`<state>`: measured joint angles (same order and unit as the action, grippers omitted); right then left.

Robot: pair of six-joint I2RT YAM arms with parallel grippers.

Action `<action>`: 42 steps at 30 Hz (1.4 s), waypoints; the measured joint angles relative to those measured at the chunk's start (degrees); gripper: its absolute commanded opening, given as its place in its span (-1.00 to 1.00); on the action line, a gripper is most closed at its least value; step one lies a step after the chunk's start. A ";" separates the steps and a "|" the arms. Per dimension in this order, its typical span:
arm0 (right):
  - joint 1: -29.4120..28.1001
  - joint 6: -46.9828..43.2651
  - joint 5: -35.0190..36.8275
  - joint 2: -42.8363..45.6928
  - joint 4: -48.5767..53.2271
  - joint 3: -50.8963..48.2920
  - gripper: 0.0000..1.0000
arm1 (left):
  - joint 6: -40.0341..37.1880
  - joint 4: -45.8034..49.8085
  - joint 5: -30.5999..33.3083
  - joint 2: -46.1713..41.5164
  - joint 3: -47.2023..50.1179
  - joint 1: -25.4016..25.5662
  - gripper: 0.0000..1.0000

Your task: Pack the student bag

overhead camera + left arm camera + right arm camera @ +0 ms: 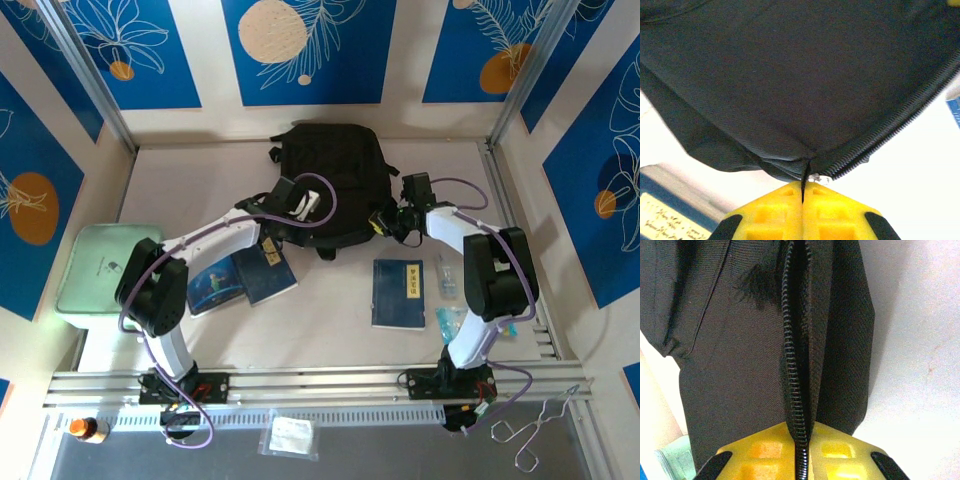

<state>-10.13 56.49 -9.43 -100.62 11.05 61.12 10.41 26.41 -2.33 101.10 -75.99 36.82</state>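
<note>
Left gripper (803,192) pinched closed on backpack (330,165) edge at 8 o'clock; right gripper (800,440) clamped on its zipper (792,365), 4 o'clock.

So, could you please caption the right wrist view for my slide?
Right yellow fingers clamp the black student bag along its zipper.

Matt woven-cloth student bag (335,172)
</note>
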 measured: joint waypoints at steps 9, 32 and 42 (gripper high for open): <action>2.43 -2.43 -0.15 -1.66 1.46 2.80 -0.03 | 1.36 -2.01 -7.78 2.71 -2.27 2.71 -1.00; -7.56 16.63 1.99 11.13 -1.66 -8.55 0.17 | 1.53 -1.99 -12.26 6.43 -9.81 3.78 -1.00; -8.00 16.90 5.57 7.34 -2.80 -8.35 -0.51 | 1.27 -1.31 -8.96 4.74 -5.18 3.98 -1.00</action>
<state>-18.13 73.38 -3.86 -93.27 8.25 52.77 11.68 25.10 -11.29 105.84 -81.17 40.80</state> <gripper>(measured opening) 0.299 0.041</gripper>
